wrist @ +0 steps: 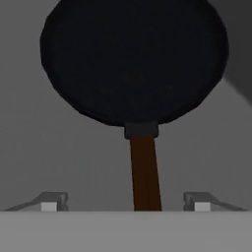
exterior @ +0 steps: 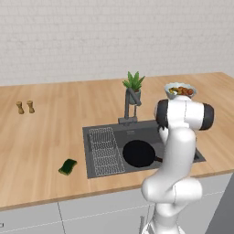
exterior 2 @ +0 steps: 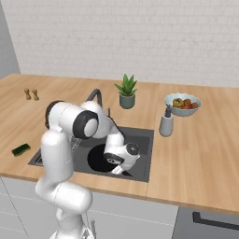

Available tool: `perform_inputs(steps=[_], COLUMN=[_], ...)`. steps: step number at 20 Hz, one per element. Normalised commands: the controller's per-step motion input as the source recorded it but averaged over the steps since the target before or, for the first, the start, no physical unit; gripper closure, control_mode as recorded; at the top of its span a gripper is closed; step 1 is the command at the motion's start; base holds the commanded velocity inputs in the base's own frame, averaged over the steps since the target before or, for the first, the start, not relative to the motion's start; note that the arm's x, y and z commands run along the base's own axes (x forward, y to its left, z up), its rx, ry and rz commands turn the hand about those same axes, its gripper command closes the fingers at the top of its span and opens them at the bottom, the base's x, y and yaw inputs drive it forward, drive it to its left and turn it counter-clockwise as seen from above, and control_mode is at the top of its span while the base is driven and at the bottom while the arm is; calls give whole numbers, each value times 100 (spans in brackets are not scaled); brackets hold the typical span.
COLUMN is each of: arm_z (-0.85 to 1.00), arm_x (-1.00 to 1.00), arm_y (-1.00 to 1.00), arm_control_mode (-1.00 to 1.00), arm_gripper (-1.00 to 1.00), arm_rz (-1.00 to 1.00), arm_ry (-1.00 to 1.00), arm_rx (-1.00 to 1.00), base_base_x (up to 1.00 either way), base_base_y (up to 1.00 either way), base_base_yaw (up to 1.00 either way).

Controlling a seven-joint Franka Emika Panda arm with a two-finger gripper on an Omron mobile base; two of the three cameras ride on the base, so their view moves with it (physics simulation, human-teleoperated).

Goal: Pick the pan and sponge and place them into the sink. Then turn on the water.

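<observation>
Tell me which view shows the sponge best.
The left base view: the sponge lies unobstructed on the counter, left of the sink. The right base view shows it smaller, at the left edge.

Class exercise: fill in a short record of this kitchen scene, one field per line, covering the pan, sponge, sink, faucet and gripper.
pan: lying in the sink
sponge: on the counter, left of the sink
faucet: no stream visible
gripper: open, fingers either side of the pan handle, not touching it
done so far: pan in sink
</observation>
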Motion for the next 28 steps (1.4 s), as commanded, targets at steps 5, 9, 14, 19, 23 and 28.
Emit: perform_inputs(steps=[5,9,14,19,23,28], arm_z=[99,100,100,100,100,100], arm_x=[-48,-12,-17,-26,-46,-45], arm_y=[5,0,-22,-30,-2,44], arm_control_mode=[-100,-100,-100,-100,-100,-100], arm_gripper=[-100,-100,-100,-100,-100,-100], arm_rz=[0,0,0,-1,0,-1], arm_ry=[-6,0,1,1,0,-4], arm_rx=[0,0,2,0,0,-1], base_base_x=[0,0,0,0,0,0], base_base_y=[0,0,0,0,0,0], base_base_yaw=[0,0,0,0,0,0])
